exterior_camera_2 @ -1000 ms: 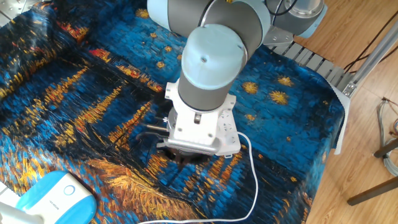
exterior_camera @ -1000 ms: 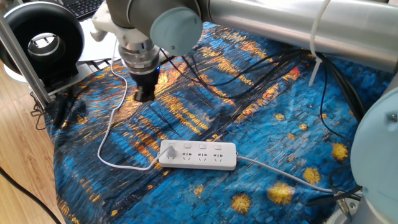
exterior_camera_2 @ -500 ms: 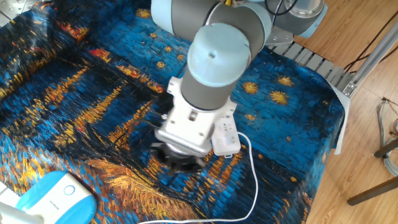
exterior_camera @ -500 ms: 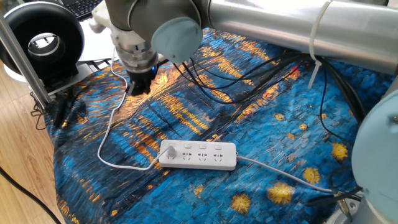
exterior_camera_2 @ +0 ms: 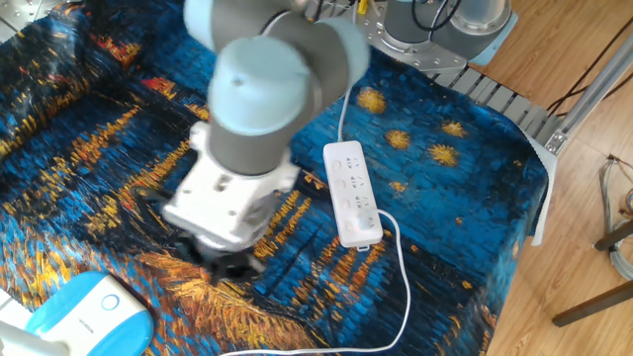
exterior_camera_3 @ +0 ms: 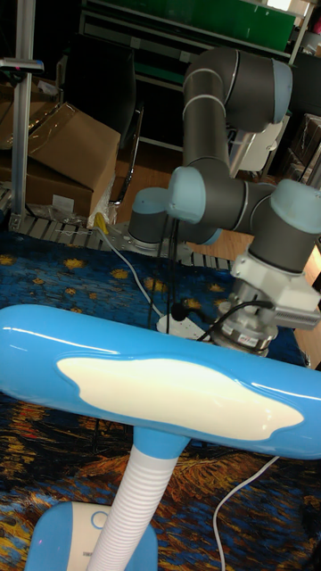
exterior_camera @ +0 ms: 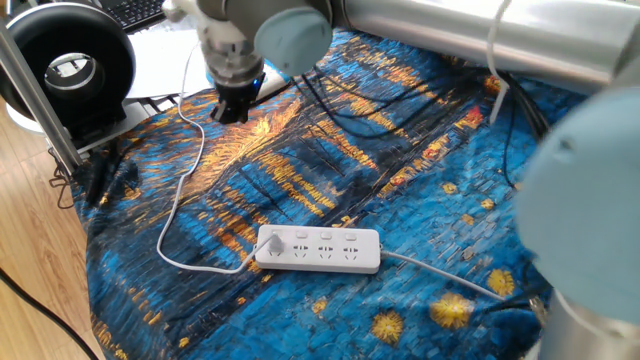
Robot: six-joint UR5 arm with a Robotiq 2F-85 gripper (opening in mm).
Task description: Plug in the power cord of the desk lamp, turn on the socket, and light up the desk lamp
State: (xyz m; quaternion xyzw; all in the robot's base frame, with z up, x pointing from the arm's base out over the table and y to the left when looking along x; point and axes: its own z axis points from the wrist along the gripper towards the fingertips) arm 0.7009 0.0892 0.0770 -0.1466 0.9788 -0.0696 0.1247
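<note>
In one fixed view the gripper point(exterior_camera: 231, 110) hangs over the cloth point(exterior_camera: 330, 180) well beyond the socket point(exterior_camera: 318, 249), toward the far-left corner. Its dark fingers look close together with nothing visibly between them, though the angle is too poor to be sure. The socket lies with its long axis running left to right. The cord point(exterior_camera: 180, 190) loops from the socket's left end, where the plug point(exterior_camera: 270, 242) appears to sit in the first outlet, and climbs past the gripper's left side. So the socket lies toward the camera and slightly right of the gripper, well apart.

In the other fixed view the gripper point(exterior_camera_2: 220, 265) is blurred under the wrist, and I cannot tell how its jaws stand. The socket point(exterior_camera_2: 351, 191) lies to its right, long axis pointing away from the camera, with the cord point(exterior_camera_2: 401, 269) curling off its near end. The lamp point(exterior_camera_2: 87, 314) base sits just left of and below the gripper, about as close to it as the socket is.

In the tall fixed view the lamp point(exterior_camera_3: 143, 385) fills the foreground, its head unlit, hiding the fingers. The socket point(exterior_camera_3: 185, 326) shows only as a white edge behind the head. My guess: the next reach goes either back to the socket's buttons or down to the lamp base nearby.
</note>
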